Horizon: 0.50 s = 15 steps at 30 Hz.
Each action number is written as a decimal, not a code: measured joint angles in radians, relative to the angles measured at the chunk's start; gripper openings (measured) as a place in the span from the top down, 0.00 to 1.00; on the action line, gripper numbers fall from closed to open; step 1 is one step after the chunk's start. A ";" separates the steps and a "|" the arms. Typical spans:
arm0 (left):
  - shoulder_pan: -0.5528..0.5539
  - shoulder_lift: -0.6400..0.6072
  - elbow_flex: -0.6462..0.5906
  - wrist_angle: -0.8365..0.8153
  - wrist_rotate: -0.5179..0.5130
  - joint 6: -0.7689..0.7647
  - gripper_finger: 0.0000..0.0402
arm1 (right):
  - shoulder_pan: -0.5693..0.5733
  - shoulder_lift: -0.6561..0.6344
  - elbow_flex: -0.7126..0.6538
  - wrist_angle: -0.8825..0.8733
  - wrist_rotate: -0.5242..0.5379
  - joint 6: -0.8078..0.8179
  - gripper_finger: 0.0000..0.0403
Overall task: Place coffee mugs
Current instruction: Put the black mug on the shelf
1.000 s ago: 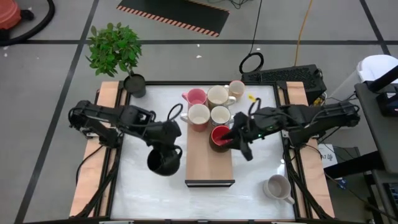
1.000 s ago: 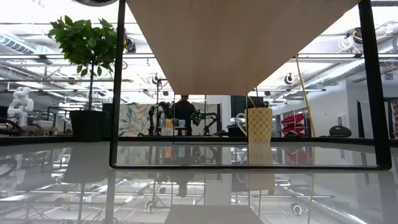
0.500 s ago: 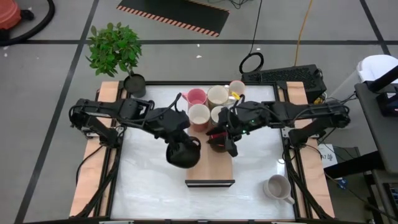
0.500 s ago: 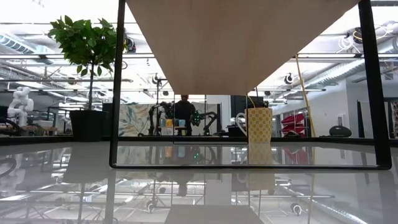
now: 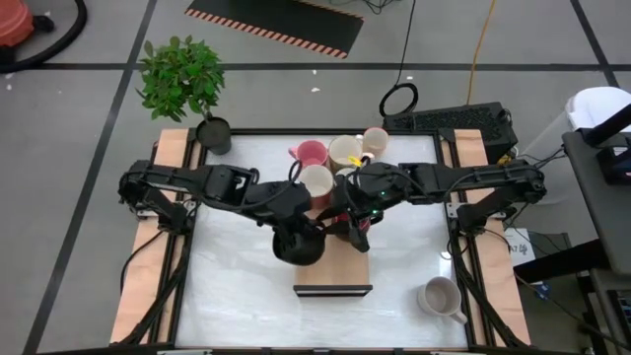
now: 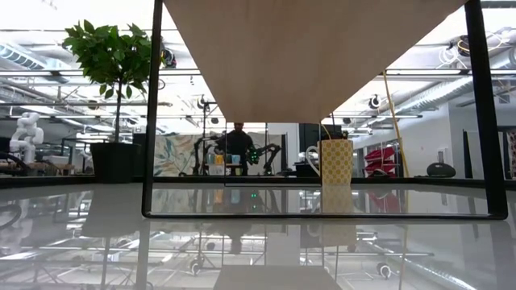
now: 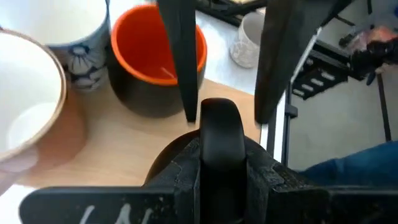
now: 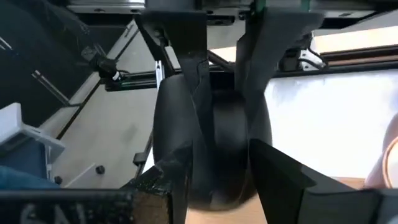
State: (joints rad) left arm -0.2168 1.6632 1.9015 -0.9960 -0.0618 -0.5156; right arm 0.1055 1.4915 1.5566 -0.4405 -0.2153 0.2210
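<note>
A black mug (image 5: 299, 245) hangs at the left edge of the raised wooden board (image 5: 335, 271), with my left gripper (image 5: 299, 219) shut on it. My right gripper (image 5: 342, 227) reaches in from the table's right, open and holding nothing. In the left wrist view its two fingers (image 7: 183, 87) come down on either side of the top of the black mug's handle, with a small gap on each side. Behind them on the board stand a dark mug with a red inside (image 7: 155, 56), a blue-patterned mug (image 7: 81, 62), cream mugs (image 5: 345, 153) and a pink mug (image 5: 309, 153). My left gripper pinches the black mug's handle (image 7: 221, 124) between its two fingers, which lie across it. The fingers slant down from the table's left. The mug's body (image 8: 214, 165) hangs below them. I cannot tell whether its bottom touches the board.
A cream mug (image 5: 439, 296) sits on the white table near the right front corner. A potted plant (image 5: 212, 133) stands at the far left corner. A yellow-patterned mug (image 6: 334, 161) shows on the table beyond the board's black frame. The near half of the board is bare.
My left gripper has carried the black mug toward the table's right, from over the white table to the board's left edge, rolling as it went. My right gripper has moved toward the table's left, over the red-lined mug and toward the black mug. The mugs on the board have stayed put.
</note>
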 joint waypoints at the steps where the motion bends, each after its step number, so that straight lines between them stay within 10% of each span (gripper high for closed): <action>1: -0.003 0.001 0.000 0.008 -0.014 -0.002 0.83 | 0.000 0.006 0.000 0.000 0.000 0.000 0.65; 8: -0.011 0.013 0.000 0.028 -0.055 -0.003 0.83 | 0.001 0.009 0.000 -0.015 -0.008 -0.027 0.86; 15: -0.007 0.014 0.000 0.035 -0.087 -0.019 0.83 | -0.001 0.003 0.000 -0.034 -0.004 -0.033 0.87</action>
State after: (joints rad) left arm -0.2237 1.6768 1.9015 -0.9613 -0.1487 -0.5345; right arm 0.1047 1.4947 1.5570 -0.4742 -0.2190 0.1881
